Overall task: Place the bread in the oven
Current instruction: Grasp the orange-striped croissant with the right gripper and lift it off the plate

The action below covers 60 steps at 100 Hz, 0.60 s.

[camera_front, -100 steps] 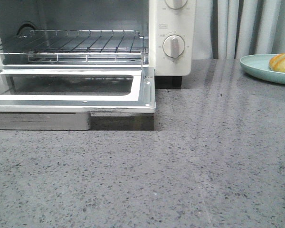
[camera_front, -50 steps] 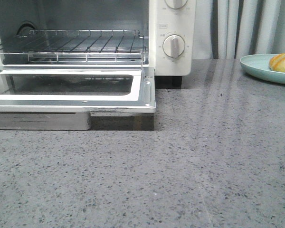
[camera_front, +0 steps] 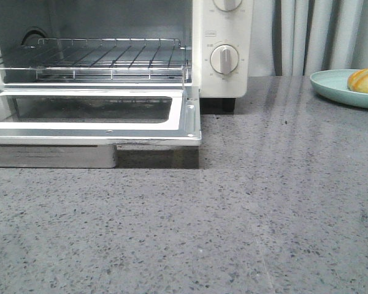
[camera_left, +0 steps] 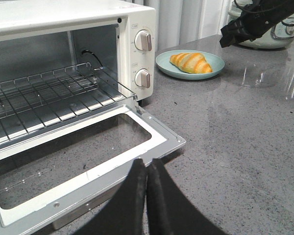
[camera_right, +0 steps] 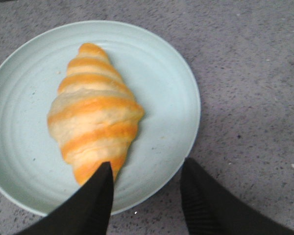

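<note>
The bread (camera_right: 94, 122), a golden-orange roll with cream stripes, lies on a pale teal plate (camera_right: 161, 73). It also shows in the front view (camera_front: 365, 81) at the far right and in the left wrist view (camera_left: 191, 62). The white oven (camera_front: 224, 37) stands at the left with its glass door (camera_front: 95, 119) folded down and its wire rack (camera_front: 98, 58) bare. My right gripper (camera_right: 146, 169) is open above the plate's near rim, one finger over the bread's tip. My left gripper (camera_left: 146, 164) is shut and empty, above the door's front corner (camera_left: 174, 142).
A rice cooker (camera_left: 264, 36) stands behind the right arm (camera_left: 255, 22) at the back of the grey speckled counter (camera_front: 264, 214). Pale curtains (camera_front: 319, 33) hang behind. The oven's dial knobs (camera_front: 224, 59) face forward.
</note>
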Motion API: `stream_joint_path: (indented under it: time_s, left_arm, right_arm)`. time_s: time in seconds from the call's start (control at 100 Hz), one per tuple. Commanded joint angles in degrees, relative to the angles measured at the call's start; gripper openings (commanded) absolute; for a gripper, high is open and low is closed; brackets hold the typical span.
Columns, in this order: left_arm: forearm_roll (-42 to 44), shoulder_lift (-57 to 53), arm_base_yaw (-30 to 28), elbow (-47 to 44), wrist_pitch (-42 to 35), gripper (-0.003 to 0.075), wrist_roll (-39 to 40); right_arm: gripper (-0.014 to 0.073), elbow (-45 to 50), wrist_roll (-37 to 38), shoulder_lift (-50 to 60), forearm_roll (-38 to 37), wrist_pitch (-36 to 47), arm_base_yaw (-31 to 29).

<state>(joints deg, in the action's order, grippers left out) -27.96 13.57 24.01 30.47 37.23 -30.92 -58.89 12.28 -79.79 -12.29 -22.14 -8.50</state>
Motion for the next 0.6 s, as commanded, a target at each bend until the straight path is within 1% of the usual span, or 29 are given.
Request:
stream_joint_path:
  time_s: [0.0, 0.05, 0.19, 0.35, 0.59]
  left_arm:
    - [-1.49, 0.55, 0.00, 1.78, -4.13, -0.0022, 0.21]
    - [-1.49, 0.55, 0.00, 1.78, -4.41, -0.0022, 0.21]
    - [-1.49, 0.55, 0.00, 1.78, -4.89, -0.0022, 0.21]
    - [-1.49, 0.55, 0.00, 1.78, -5.02, -0.0022, 0.21]
    - [-1.49, 0.55, 0.00, 1.78, -5.02, -0.0022, 0.21]
  right_arm:
    - [0.0288, -2.26, -0.37, 1.15, 0.61, 5.37, -0.82]
    - [0.0288, -2.49, -0.37, 0.72, 1.51, 6.07, -0.82]
    - [0.0288, -3.78, -0.37, -2.02, 7.67, 7.30, -0.33]
    - [0.0288, -5.80, -0.37, -6.46, 8.13, 5.21, 1.40]
    - [0.0288, -7.80, -0.37, -10.32, 8.51, 6.19, 3.76]
